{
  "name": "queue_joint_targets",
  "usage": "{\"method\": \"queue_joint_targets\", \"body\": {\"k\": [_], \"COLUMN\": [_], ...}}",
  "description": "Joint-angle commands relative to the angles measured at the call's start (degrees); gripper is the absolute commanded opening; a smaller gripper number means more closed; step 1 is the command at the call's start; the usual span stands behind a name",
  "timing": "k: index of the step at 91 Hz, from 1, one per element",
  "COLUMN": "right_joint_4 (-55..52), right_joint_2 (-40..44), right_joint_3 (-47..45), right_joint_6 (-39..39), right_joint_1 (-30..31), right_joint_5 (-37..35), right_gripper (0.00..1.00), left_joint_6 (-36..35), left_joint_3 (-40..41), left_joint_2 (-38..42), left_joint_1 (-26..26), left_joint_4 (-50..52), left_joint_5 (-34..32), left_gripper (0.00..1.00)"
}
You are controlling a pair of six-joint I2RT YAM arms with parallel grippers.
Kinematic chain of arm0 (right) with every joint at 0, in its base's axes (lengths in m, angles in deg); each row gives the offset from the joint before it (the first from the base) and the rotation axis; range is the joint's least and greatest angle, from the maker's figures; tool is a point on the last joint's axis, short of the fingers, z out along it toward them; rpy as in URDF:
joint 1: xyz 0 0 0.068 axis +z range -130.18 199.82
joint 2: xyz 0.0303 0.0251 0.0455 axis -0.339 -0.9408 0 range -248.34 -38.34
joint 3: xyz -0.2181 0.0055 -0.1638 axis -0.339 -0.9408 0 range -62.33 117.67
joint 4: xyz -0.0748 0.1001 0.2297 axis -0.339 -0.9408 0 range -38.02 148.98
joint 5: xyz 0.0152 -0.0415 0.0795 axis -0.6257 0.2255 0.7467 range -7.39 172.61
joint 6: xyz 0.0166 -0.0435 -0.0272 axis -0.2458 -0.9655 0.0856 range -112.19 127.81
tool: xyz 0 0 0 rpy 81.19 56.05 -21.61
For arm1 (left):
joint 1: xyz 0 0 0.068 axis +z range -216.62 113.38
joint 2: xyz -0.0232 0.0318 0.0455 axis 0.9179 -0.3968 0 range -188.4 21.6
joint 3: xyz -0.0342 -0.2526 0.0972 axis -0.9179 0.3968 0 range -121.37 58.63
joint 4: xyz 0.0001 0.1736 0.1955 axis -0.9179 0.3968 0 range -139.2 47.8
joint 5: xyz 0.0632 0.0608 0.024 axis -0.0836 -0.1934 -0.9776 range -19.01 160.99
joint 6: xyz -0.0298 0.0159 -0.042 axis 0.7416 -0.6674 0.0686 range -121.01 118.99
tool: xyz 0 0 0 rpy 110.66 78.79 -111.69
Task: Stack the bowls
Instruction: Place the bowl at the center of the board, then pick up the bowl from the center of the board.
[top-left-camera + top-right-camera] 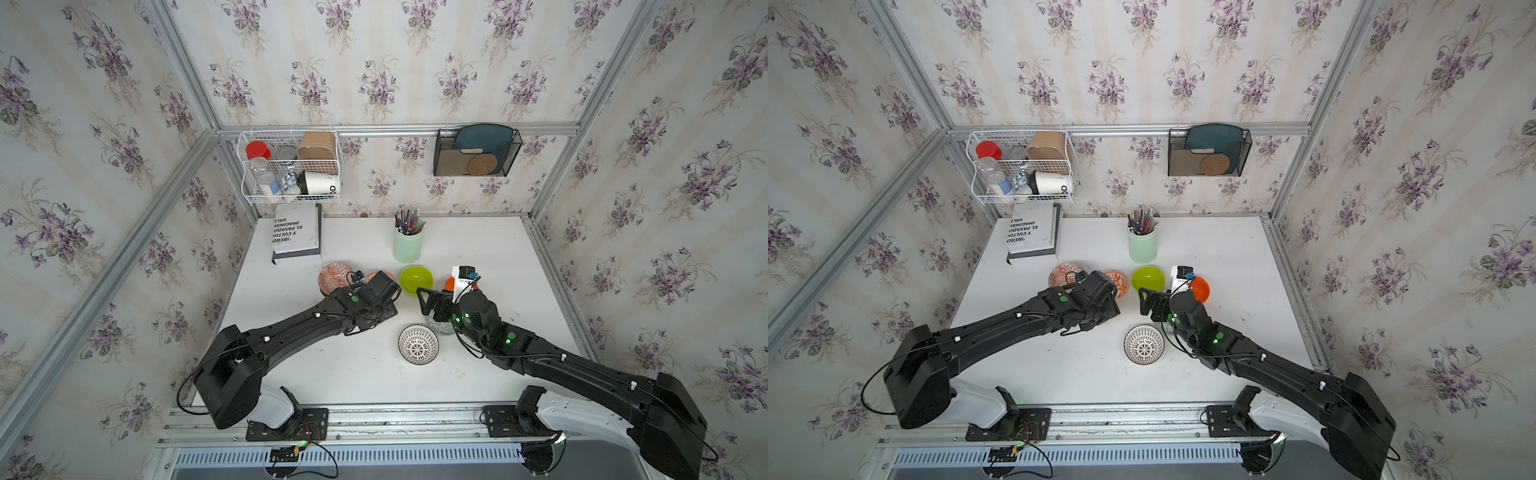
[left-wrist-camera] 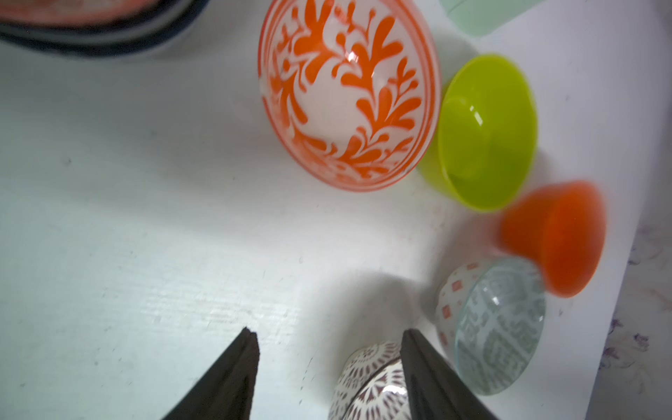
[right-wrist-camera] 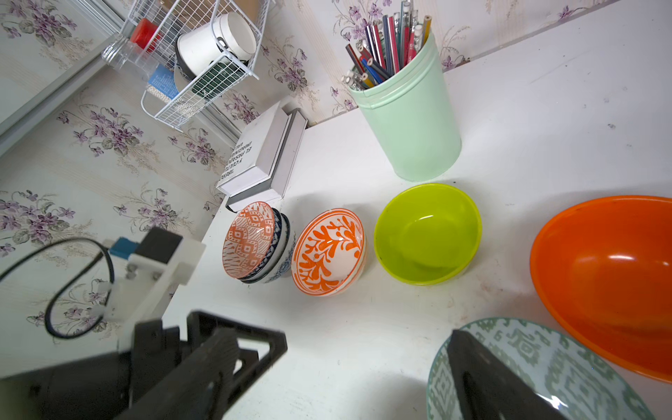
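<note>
The left hand [image 2: 329, 332] is released and empty above the white counter [image 1: 353, 374], near the nested stack topped by an orange-white geometric ceramic bowl [image 3: 251, 240], probably free for another pick. The right hand [image 3: 369, 340] gapes wide, one finger over the grey-green patterned bowl [image 3: 545, 371], hanging still well above its rim. The lime green plastic bowl [image 3: 427, 232] and black-white patterned bowl [image 1: 418, 344] sit unstacked.
</note>
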Motion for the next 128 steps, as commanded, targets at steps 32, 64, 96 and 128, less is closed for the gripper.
{"method": "queue_joint_targets", "body": {"k": [32,64,96,128], "right_joint_4": [1.1,0.9,0.6,0.7], "right_joint_2": [-0.2,-0.3,0.1,0.6], "right_joint_3": [0.0,0.1,0.0,-0.3], "right_joint_6": [0.3,0.4,0.5,0.6], "right_joint_1": [0.0,0.0,0.0,0.0], "right_joint_5": [-0.6,-0.8,-1.2,-1.4], "right_gripper": [0.96,0.96,0.96,0.96], "left_joint_6": [0.3,0.2,-1.3,-1.0], "left_joint_3": [5.1,5.1,2.6,0.3], "left_joint_2": [0.4,-3.3,-7.7,-9.1], "left_joint_1": [-9.0,-11.6,-11.6,-11.5], "left_joint_4": [-3.3,-6.9,-7.2,-4.0], "left_joint_5": [3.7,4.3,5.7,4.9], "left_gripper": [0.66,0.61,0.23,0.0]}}
